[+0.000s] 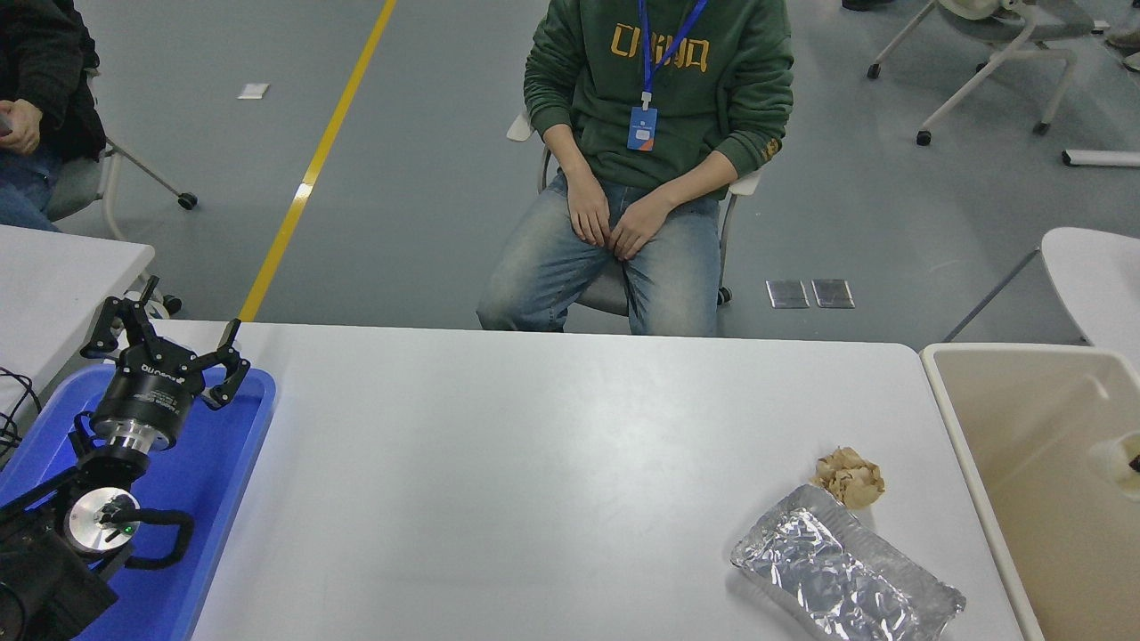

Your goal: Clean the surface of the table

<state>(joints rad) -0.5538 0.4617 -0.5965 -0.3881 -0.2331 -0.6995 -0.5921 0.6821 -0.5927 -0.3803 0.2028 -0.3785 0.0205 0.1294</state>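
Head view over the table surface (552,463), the wide white tabletop that fills the lower middle of the frame from the blue tray (209,499) at its left end to the beige bin (1006,499) standing just beside its right edge. Near the right front of the tabletop lies a crinkled silver foil bag (842,579), set at a slant, and a crumpled brown paper ball (850,477) sits touching or almost touching the bag's far corner. Inside the bin, against its right side, a pale rounded object (1118,458) shows at the frame edge; what it is cannot be told. The left arm is parked at the lower left above the tray, and the left gripper (169,343) points away from the camera with its fingers spread wide, holding nothing. The right arm is outside the frame but for the tip of its gripper, which just shows at the right edge, over the bin. Beyond the far edge of the table, a person in a green hoodie (659,80) sits on a chair with both hands resting between the knees; a second person's sleeve (40,67) appears at the upper left corner.
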